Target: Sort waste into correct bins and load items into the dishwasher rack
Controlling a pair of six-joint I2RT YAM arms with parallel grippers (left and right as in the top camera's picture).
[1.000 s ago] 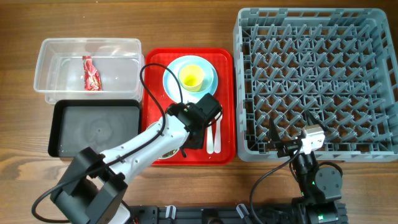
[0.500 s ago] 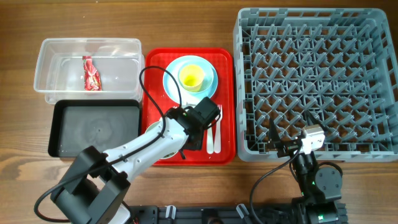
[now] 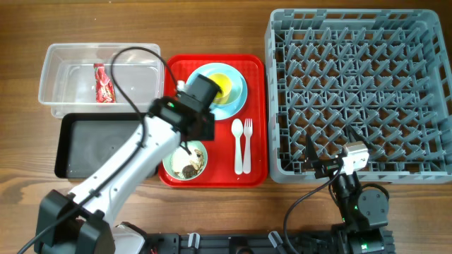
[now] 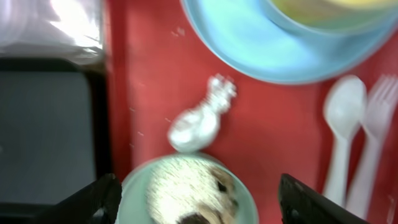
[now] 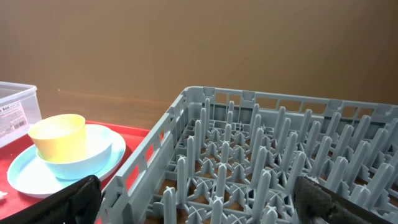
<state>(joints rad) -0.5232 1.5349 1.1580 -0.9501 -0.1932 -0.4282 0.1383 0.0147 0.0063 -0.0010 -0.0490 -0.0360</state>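
Note:
My left gripper (image 3: 192, 131) (image 4: 199, 202) hangs open over the red tray (image 3: 251, 67), holding nothing. Its fingertips straddle the far rim of the mint bowl (image 3: 185, 160) (image 4: 189, 194), which holds rice and brown bits. A crumpled white paper scrap (image 4: 199, 118) lies on the tray just beyond the bowl; the arm hides it from overhead. The yellow cup (image 3: 217, 86) (image 5: 57, 134) stands in the pale blue bowl (image 5: 81, 158) on the blue plate (image 3: 236, 99) (image 4: 280, 43). White spoon (image 3: 238, 144) and fork (image 3: 248, 141) lie side by side. A red wrapper (image 3: 104, 82) sits in the clear bin (image 3: 63, 63). My right gripper (image 3: 330, 152) (image 5: 205, 208) stands open at the grey rack's (image 3: 360, 92) front edge.
The black bin (image 3: 106, 144) (image 4: 50, 137) sits left of the tray, in front of the clear bin. The rack's upright pegs (image 5: 261, 155) fill the space ahead of the right gripper. Bare wood surrounds everything.
The left arm has lifted from the tray's front and swung back and left, uncovering the mint bowl. Its jaws now stand wide. The right arm has not moved.

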